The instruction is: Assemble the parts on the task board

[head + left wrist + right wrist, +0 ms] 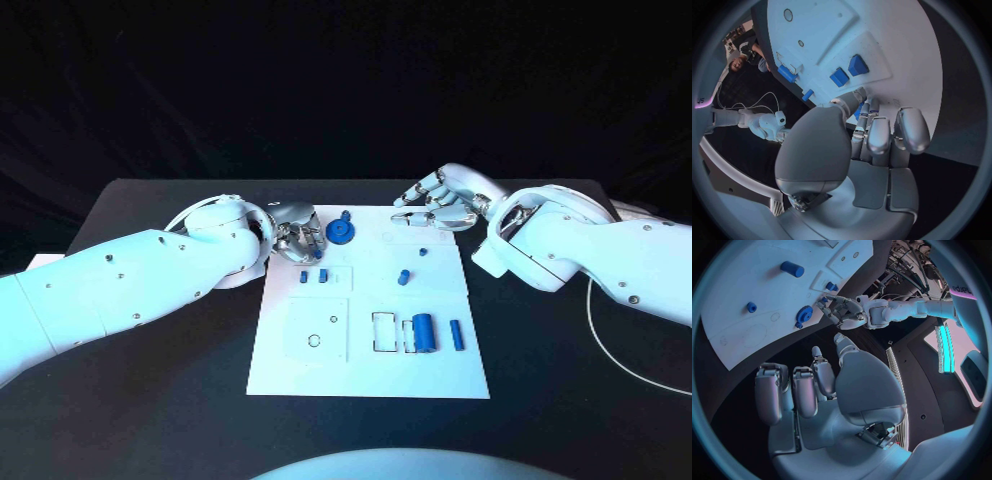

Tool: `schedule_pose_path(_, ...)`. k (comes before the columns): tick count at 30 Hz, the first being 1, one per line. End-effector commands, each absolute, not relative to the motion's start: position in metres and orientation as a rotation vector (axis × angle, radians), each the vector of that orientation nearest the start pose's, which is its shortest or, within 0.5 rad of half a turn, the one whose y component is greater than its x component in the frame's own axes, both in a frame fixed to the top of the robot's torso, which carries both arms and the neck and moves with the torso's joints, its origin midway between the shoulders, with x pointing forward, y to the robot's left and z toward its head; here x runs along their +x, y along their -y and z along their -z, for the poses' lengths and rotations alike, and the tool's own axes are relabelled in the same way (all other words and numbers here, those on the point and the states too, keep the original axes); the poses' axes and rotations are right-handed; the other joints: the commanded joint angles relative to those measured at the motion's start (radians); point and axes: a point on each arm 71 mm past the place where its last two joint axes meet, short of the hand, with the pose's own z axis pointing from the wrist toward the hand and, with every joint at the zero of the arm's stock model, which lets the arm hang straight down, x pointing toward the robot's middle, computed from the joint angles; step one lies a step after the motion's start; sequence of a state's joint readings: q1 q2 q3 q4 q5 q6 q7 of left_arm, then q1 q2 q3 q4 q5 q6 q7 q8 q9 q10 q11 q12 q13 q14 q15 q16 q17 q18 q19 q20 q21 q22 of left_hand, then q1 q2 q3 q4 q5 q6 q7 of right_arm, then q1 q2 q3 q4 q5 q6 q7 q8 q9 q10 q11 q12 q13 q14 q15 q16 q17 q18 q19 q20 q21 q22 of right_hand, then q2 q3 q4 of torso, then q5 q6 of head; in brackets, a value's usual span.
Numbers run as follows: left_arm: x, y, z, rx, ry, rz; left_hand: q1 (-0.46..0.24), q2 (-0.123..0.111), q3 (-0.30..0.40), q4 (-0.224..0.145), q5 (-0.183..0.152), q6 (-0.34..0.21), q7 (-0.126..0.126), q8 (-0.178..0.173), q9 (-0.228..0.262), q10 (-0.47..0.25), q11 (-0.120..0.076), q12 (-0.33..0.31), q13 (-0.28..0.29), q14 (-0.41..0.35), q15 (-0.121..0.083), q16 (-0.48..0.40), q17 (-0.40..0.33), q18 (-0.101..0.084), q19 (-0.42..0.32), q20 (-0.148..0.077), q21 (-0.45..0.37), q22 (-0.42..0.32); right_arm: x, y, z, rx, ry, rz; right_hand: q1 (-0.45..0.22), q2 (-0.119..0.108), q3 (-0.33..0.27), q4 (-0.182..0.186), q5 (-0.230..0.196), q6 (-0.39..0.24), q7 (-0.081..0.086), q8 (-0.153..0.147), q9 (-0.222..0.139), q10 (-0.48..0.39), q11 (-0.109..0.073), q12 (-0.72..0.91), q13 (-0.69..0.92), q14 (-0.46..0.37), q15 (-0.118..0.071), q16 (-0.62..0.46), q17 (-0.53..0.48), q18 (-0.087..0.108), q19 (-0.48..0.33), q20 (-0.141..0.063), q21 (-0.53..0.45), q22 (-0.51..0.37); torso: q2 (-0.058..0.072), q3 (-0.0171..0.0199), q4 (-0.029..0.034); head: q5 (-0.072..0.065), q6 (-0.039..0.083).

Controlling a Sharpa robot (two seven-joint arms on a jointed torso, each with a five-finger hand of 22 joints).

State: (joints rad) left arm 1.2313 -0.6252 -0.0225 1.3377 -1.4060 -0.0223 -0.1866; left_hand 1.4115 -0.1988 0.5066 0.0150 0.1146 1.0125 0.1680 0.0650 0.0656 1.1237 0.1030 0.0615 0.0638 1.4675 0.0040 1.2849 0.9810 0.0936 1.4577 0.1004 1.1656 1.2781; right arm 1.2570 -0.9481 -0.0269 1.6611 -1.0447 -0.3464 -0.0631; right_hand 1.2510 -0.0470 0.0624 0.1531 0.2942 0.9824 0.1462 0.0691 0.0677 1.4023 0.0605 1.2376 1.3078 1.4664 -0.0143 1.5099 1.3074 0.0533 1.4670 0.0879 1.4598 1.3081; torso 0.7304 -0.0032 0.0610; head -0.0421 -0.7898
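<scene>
The white task board [368,345] lies mid-table. A blue gear [340,232] sits at its far left corner, and my left hand [296,237] is just beside it, fingers bent toward its rim; I cannot tell whether they touch. From the right wrist, that gear [804,315] lies flat next to the curled fingers of the left hand [842,312]. My right hand [440,205] hovers over the board's far right corner, loosely curled and holding nothing. Two small blue blocks [315,275], a short blue peg [405,277], a thick blue cylinder [424,331] and a thin blue pin [457,333] rest on the board.
A white cable [599,320] loops on the black table to the right of the board. Outlined recesses [317,330] mark the board's near left quarter. The two blocks [848,71] appear on the near side of the left hand [873,135].
</scene>
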Motion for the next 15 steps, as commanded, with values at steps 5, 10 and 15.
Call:
schedule_pose_path(5,0.518,-0.149,0.191,0.175,-1.901,0.613,-0.007,-0.004,-0.014,-0.02,-0.005,-0.068,0.0,-0.004,-0.003,-0.086,0.008,-0.001,-0.003,0.001,0.011,0.009,-0.012,0.003,-0.013,0.011,-0.048,-0.032,0.475,0.224,0.149,0.171,-1.709,-0.832,0.103,0.011,0.018,-0.028,-0.008,0.0,0.001,0.001,0.001,-0.324,-0.005,-0.613,-0.385,0.05,-0.007,-0.069,0.028,0.011,-0.042,-0.005,-0.041,-0.04,-0.001,-0.0008,0.0002,-0.004,0.003)
schedule_pose_path(10,0.515,-0.167,0.185,0.014,-1.898,0.739,0.003,0.012,-0.029,-0.033,-0.004,-0.062,0.003,0.006,0.002,-0.104,0.011,0.007,0.0,-0.014,0.014,-0.009,-0.053,0.021,-0.042,0.014,-0.14,-0.095,0.479,0.237,0.156,0.022,-1.778,-0.674,0.2,-0.026,0.131,-0.064,-0.048,0.054,0.006,0.01,0.003,-0.37,0.015,-0.967,-0.751,0.045,0.008,-0.106,-0.023,0.017,-0.053,0.01,-0.062,-0.071,-0.002,-0.0006,-0.0006,-0.003,0.008)
schedule_pose_path(15,0.513,-0.188,0.176,-0.33,-1.827,1.016,0.012,0.032,-0.002,-0.043,-0.003,0.0,0.015,0.032,0.008,-0.045,0.014,0.044,0.005,-0.084,0.015,-0.086,-0.186,0.047,-0.115,0.016,-0.3,-0.198,0.478,0.243,0.159,-0.163,-1.794,-0.502,0.209,-0.06,0.203,-0.079,-0.08,0.1,-0.008,0.013,0.004,-0.322,0.014,-1.06,-0.917,0.046,0.009,-0.113,-0.029,0.018,-0.055,0.013,-0.071,-0.083,0.0,-0.0011,0.0,-0.017,0.01)
